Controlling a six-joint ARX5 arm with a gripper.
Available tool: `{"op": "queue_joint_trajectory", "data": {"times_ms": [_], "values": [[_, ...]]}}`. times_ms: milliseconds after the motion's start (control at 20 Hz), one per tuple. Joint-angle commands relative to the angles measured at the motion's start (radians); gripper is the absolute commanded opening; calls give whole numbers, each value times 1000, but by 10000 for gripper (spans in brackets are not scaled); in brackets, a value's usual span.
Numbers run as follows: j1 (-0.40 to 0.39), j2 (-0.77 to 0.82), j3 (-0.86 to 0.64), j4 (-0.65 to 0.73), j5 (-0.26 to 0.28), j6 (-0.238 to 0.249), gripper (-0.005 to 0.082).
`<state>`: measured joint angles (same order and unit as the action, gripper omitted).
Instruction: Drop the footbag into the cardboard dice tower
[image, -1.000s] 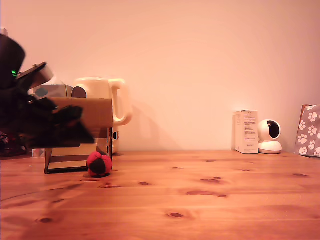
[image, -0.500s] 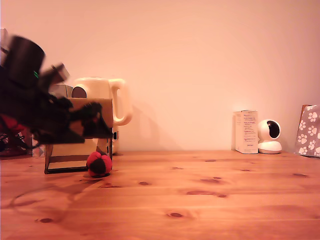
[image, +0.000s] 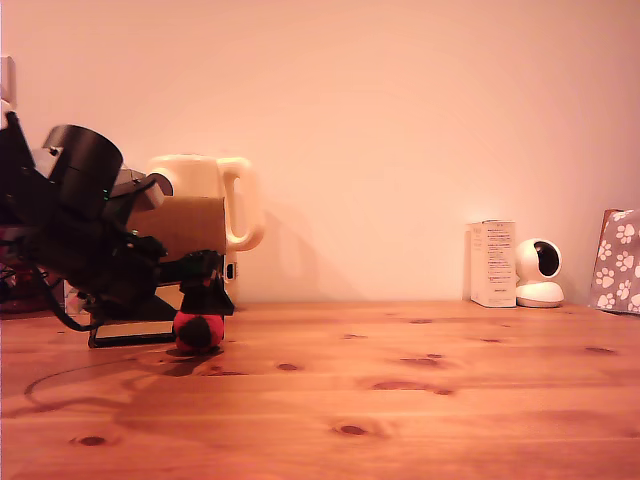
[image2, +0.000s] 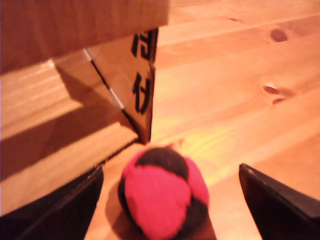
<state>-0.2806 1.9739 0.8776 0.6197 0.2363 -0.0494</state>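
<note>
The red and black footbag (image: 198, 331) (image2: 164, 197) rests on the wooden table just outside the front corner of the cardboard dice tower (image: 190, 230) (image2: 75, 30). My gripper (image: 207, 290) (image2: 170, 200) hangs directly over the ball, open, with one dark finger (image2: 55, 207) on each side of it and a gap between each finger and the ball. The tower's sloped ramp (image2: 60, 150) shows through its cut-out lower front. In the exterior view my arm covers much of the tower.
A cream jug (image: 215, 195) stands behind the tower. At the exterior view's right stand a white box (image: 492, 263), a small white camera (image: 540, 273) and a paw-print bag (image: 618, 262). Bare wooden table (image: 400, 390) stretches across the middle and front.
My arm has swung toward the exterior view's right and come down, bringing the gripper from in front of the tower to just above the footbag. The ball has not moved.
</note>
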Motion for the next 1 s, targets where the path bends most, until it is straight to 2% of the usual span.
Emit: {"op": "queue_joint_trajectory", "data": {"times_ms": [0, 100, 150, 300, 350, 550, 950], "values": [[-4, 50, 11, -17, 1, 5, 780], [-4, 67, 27, -37, 0, 5, 730], [-4, 68, 32, -51, 0, 5, 635], [-4, 68, 45, -72, -9, 5, 201], [-4, 68, 50, -80, -8, 5, 139], [-4, 48, 62, -139, -4, 5, 127], [-4, -193, 63, -471, 10, -4, 127]]}}
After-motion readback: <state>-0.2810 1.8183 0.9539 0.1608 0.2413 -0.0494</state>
